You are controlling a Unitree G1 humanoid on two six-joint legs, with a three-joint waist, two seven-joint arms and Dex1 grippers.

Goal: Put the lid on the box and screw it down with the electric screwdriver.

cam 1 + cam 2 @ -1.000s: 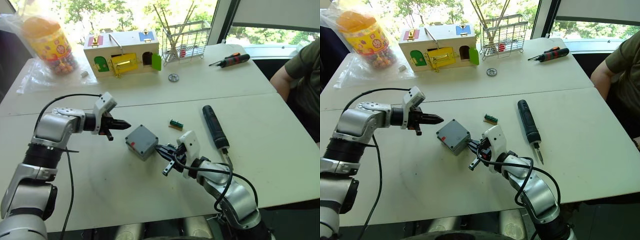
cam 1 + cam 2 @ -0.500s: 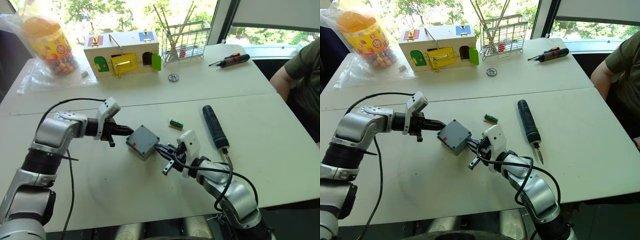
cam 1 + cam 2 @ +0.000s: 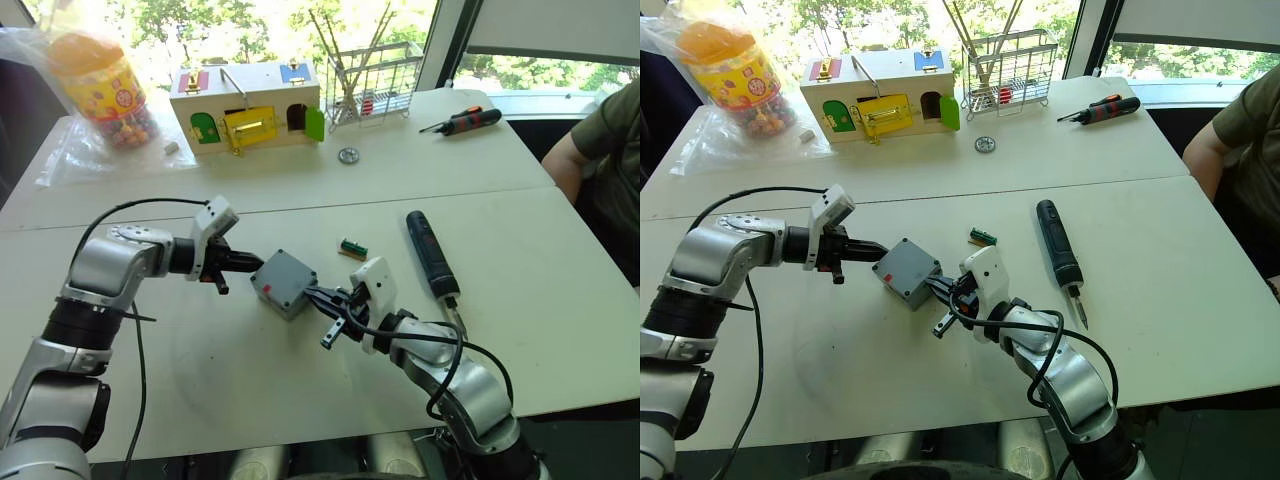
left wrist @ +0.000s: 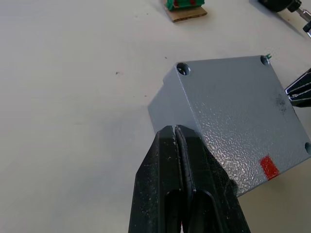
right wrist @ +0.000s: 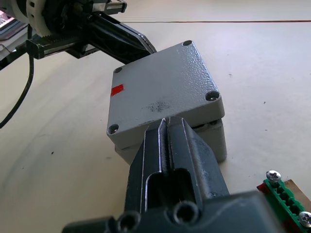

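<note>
The grey box (image 5: 214, 138) stands mid-table with the lid (image 5: 163, 99) resting on top, slightly askew; a red mark shows on the lid's top face. My left gripper (image 3: 258, 264) is shut, its tip touching the box's left corner (image 4: 165, 104). From the opposite side my right gripper (image 3: 312, 294) is also shut, its tip against the lid's near edge in the right wrist view. The black electric screwdriver (image 3: 430, 255) lies on the table to the right of the box, untouched.
A small green terminal block (image 3: 351, 248) lies just behind the box. At the back are a wooden house-shaped box (image 3: 245, 105), a wire basket (image 3: 372, 85), a metal washer (image 3: 347, 155), a red-and-black hand screwdriver (image 3: 462, 121) and a candy jar (image 3: 100, 85). A person (image 3: 600, 150) sits at right.
My left gripper has moved down and right from open table until its tip meets the box. The right gripper has edged slightly closer to the box.
</note>
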